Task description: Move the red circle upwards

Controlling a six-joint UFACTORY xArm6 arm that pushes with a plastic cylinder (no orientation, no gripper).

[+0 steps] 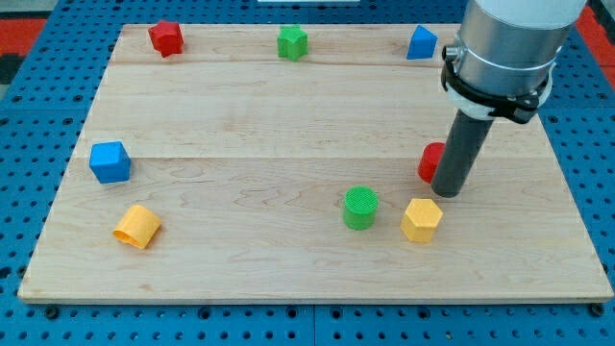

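The red circle (430,161) lies at the view's right, partly hidden behind my rod; its left part shows. My tip (449,193) rests on the board just right of and slightly below it, touching or nearly touching it. A yellow hexagon block (421,220) sits just below-left of the tip. A green cylinder (361,208) stands left of the yellow hexagon.
A red block (165,38), a green block (292,42) and a blue block (421,43) line the board's top edge. A blue cube (110,161) is at the left, a yellow block (136,226) below it. The wooden board (269,115) lies on a blue pegboard.
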